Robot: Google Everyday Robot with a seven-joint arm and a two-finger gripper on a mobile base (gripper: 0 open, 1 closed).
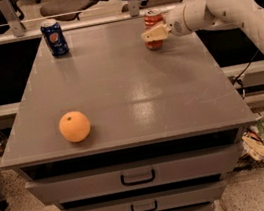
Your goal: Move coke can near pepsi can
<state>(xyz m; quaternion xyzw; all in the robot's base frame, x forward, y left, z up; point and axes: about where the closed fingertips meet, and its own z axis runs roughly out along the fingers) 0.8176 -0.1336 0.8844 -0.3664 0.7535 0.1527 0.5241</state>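
The red coke can [153, 18] stands upright near the far right edge of the grey table [134, 87]. My gripper [154, 33] reaches in from the right at the can's height and overlaps its middle, so part of the can is hidden behind it. The can still rests on the table. The dark blue pepsi can [54, 38] stands upright at the far left corner, well apart from the coke can.
An orange [74, 127] lies near the front left of the table. My white arm [226, 4] spans the far right side. Drawers [137, 177] sit below the front edge. Chairs [61, 5] stand behind the table, and clutter [257, 138] lies on the floor at the right.
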